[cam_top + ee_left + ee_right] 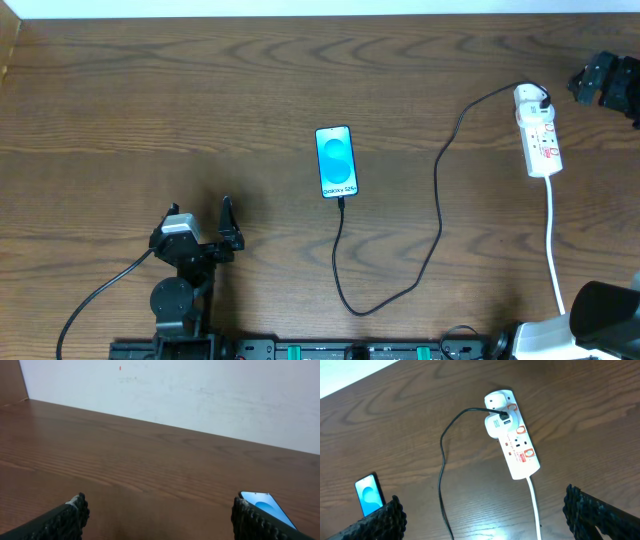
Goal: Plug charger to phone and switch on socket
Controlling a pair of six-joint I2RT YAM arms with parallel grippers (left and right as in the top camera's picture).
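The phone (335, 160) lies flat mid-table, its cyan screen lit. The black charger cable (438, 215) meets the phone's lower edge, loops toward the front and runs up to the white adapter (527, 97) seated in the white socket strip (541, 143) at the right. My left gripper (200, 218) is open and empty, front left of the phone. My right gripper (603, 80) is open and empty, raised just right of the socket. In the right wrist view, the socket (517, 447), adapter (495, 425), cable (441, 460) and phone (368, 496) lie beyond the open fingers (482, 502). In the left wrist view, the phone (267, 508) lies past the right finger of the open gripper (160, 506).
The socket's white cord (553, 245) runs from the strip toward the front right, also in the right wrist view (536, 510). A pale wall (175, 395) borders the table's far edge. My right arm's base (605, 315) stands at the front right corner.
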